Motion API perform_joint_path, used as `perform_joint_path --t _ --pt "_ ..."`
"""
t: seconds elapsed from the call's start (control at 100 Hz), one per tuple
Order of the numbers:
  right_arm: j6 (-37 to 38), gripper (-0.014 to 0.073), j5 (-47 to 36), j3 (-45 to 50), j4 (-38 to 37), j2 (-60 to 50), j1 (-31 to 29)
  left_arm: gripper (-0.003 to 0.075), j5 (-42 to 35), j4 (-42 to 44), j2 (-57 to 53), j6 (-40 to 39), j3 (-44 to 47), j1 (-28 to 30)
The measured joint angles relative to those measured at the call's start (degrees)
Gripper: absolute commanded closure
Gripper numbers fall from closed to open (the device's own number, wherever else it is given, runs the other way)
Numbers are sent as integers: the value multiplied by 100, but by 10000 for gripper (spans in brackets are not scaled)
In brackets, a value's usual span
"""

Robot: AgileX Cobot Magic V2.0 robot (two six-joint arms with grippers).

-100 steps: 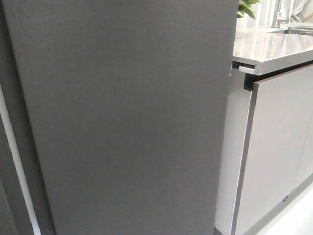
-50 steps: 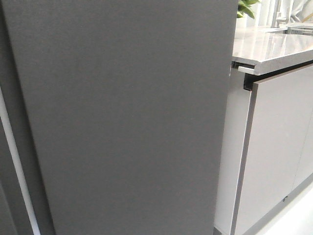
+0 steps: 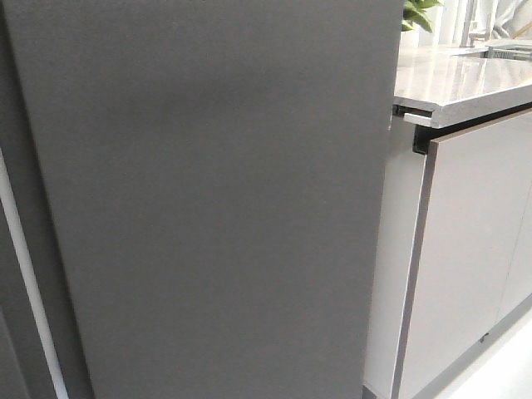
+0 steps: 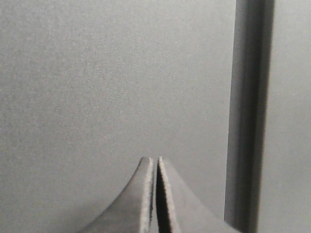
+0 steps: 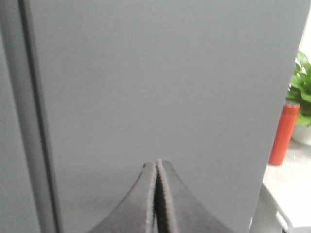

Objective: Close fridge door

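Observation:
The fridge door [image 3: 216, 199] is a tall matte charcoal-grey panel that fills most of the front view, with a white seal strip [image 3: 25, 283] along its left side. It also fills the left wrist view [image 4: 116, 77] and the right wrist view [image 5: 160, 77]. My left gripper [image 4: 156, 158] is shut and empty, its tips close to the door face. My right gripper [image 5: 156, 162] is shut and empty, its tips also close to the door. Neither gripper shows in the front view.
A light grey cabinet front [image 3: 465, 249] stands right of the door under a pale stone countertop [image 3: 457, 83]. A green plant [image 3: 420, 12] sits at the back. A red bottle [image 5: 283, 133] and the plant [image 5: 301, 92] show beside the door's edge.
The door's right edge has shifted very slightly left in the front view. Nothing else has visibly moved.

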Motion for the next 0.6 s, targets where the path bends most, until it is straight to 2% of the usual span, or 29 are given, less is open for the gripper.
perform_joint_path --t 0.31,0.6 --pt "208 638 95 922 -13 -784 0 740 0 0 0 0 0 0" --pt "217 638 331 1055 -13 -830 0 740 0 0 0 0 0 0"
